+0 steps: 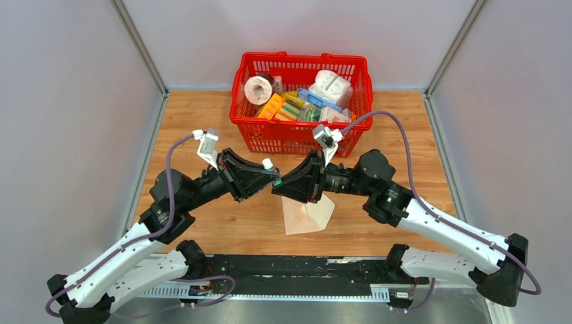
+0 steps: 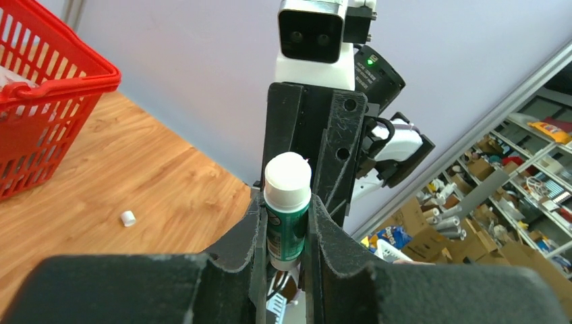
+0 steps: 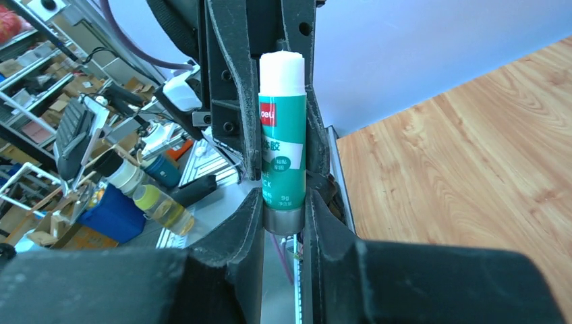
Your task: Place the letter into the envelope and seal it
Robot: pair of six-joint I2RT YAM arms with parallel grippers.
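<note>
Left gripper (image 2: 287,214), right gripper (image 3: 283,206) tip to tip, both clenched on glue stick (image 3: 282,135). Red basket (image 1: 300,140) wall just beyond jaws; enclosure walls (image 1: 67,135) well apart either side.

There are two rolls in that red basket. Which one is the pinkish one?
The left roll, at the red basket's left end, is pinkish with its hollow core showing. The right roll is white and wrapped.

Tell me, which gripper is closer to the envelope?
Right. The right gripper hangs over the envelope's far edge; the left gripper sits further left, off the paper. Both are clamped on one glue stick.
</note>
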